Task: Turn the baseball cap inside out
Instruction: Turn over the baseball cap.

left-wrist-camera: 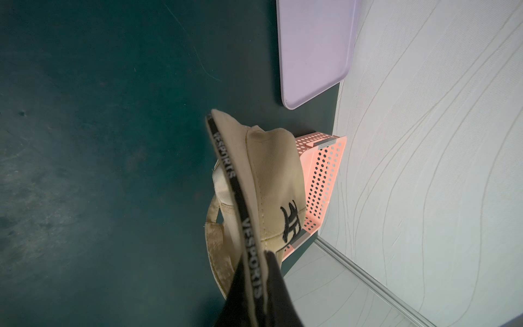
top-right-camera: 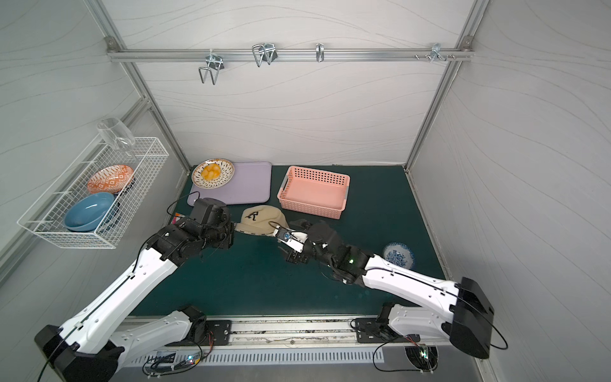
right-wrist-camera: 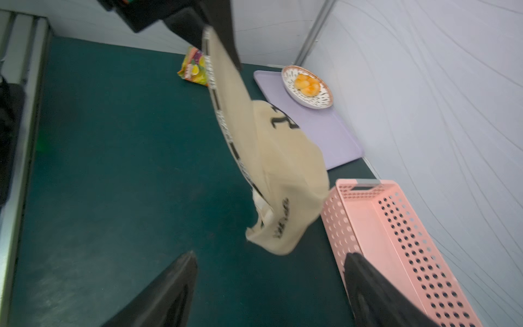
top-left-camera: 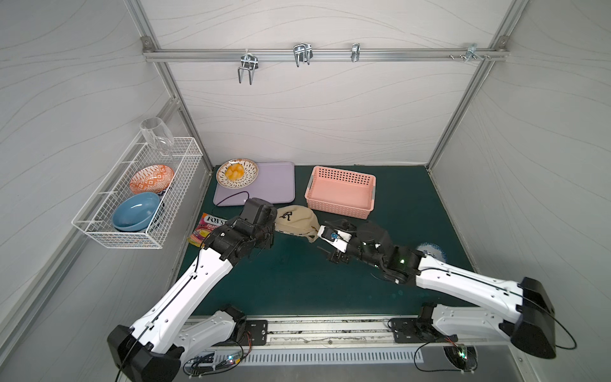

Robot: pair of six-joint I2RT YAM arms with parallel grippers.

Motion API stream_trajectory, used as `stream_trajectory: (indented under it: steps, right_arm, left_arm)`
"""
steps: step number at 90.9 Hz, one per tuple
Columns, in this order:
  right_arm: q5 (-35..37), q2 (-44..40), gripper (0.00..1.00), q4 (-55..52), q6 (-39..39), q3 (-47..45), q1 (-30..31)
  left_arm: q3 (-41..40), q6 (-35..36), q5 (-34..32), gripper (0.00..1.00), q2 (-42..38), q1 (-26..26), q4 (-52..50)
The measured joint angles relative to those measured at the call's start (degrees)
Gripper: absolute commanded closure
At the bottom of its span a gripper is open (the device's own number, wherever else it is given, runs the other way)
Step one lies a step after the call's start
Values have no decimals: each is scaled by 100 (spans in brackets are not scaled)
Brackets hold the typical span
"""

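The baseball cap (top-left-camera: 297,219) (top-right-camera: 261,216) is beige with a black monogram on the front and a black lettered band along the brim edge. My left gripper (left-wrist-camera: 256,264) is shut on the brim edge and holds the cap over the green mat, crown toward the pink basket. In the right wrist view the cap (right-wrist-camera: 271,147) hangs from the left fingers, its rear edge drooping. My right gripper (right-wrist-camera: 270,256) (top-left-camera: 325,239) stands open just short of that rear edge, not touching it, with nothing between the fingers.
A pink perforated basket (top-left-camera: 340,193) stands just behind the cap. A lilac tray (top-left-camera: 274,187) carries a patterned plate (top-left-camera: 236,173) of orange food. A candy packet (top-left-camera: 205,230) lies by the left arm. A small blue-and-white bowl (top-right-camera: 398,254) sits at right. A wire rack (top-left-camera: 132,205) hangs on the left wall.
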Motion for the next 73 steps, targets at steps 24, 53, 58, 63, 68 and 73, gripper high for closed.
stream_trajectory:
  steps: [24, 53, 58, 63, 68, 73]
  right_arm:
    - [-22, 1152, 35, 492, -579, 590, 188]
    - [111, 1504, 100, 962, -787, 780, 96]
    - [109, 1502, 100, 981, -758, 776, 22]
    - [116, 1484, 100, 975, -702, 758, -74]
    - [105, 1445, 100, 938, -619, 726, -203]
    - [63, 1333, 100, 844, -481, 693, -402]
  left_arm:
    - [0, -109, 13, 100, 85, -181, 46]
    - [-142, -284, 271, 65, 79, -184, 382]
    - [-201, -238, 313, 29, 52, -181, 573]
    - [-236, -144, 345, 3, -2, -184, 741]
    - [-238, 63, 323, 0, -72, -190, 850]
    - [-236, 374, 229, 0, -173, -201, 942]
